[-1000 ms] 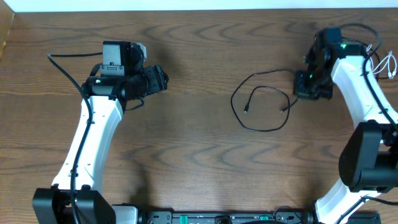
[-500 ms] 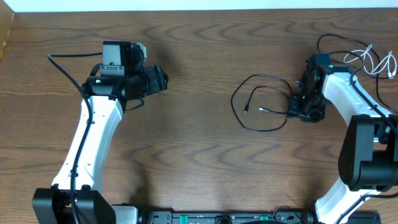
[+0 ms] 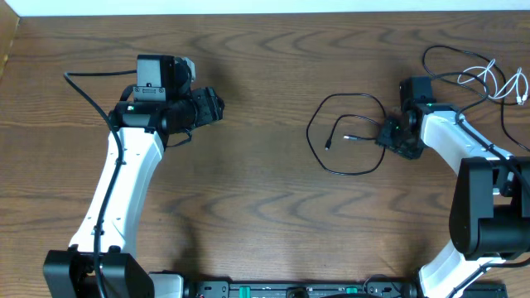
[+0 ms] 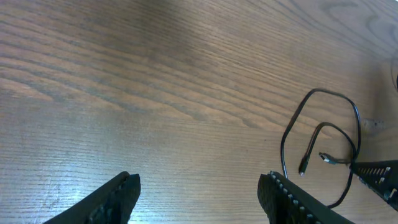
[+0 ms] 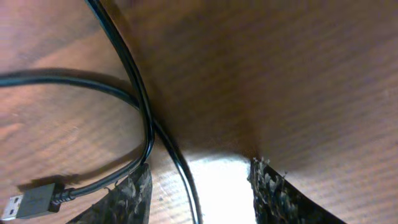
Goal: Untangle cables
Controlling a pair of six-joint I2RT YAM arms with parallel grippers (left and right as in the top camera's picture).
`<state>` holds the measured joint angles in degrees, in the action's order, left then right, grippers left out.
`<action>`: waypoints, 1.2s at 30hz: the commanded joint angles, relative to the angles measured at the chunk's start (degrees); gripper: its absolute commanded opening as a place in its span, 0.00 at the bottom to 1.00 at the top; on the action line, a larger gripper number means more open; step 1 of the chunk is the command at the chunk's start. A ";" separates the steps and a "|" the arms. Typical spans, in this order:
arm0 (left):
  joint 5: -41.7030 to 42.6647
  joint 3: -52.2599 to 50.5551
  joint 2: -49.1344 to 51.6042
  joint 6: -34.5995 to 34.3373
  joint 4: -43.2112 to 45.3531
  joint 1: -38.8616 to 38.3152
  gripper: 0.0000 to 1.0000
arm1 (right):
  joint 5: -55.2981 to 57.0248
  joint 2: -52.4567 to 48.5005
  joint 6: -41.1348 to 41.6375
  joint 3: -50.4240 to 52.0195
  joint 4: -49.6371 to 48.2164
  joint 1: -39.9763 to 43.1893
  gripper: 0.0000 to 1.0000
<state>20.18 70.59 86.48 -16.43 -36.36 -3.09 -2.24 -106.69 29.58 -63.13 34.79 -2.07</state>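
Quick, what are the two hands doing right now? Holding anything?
Left hand: open, holding nothing.
Right hand: open, straddling a black cable, not gripping it.

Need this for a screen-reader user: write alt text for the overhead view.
The right gripper sits at the right edge of a loose black cable loop on a wooden table. A white cable and a second black cable lie in the far right corner; the left gripper hangs over bare wood, away from them.
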 commanded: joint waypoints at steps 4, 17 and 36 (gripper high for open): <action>-0.81 -0.24 0.00 0.98 -0.28 0.17 0.66 | -16.26 -0.79 -11.63 1.99 -0.74 0.59 0.43; -0.81 -0.24 0.00 0.98 -0.28 0.17 0.66 | -6.67 -1.92 -5.84 1.99 -8.83 0.98 0.36; -0.81 -0.24 0.00 0.96 -0.33 0.17 0.66 | 13.18 -9.09 -7.13 1.99 6.40 -1.16 0.20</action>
<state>20.18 70.59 86.48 -16.43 -36.42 -3.09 3.70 -109.71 22.50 -65.89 38.15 -3.36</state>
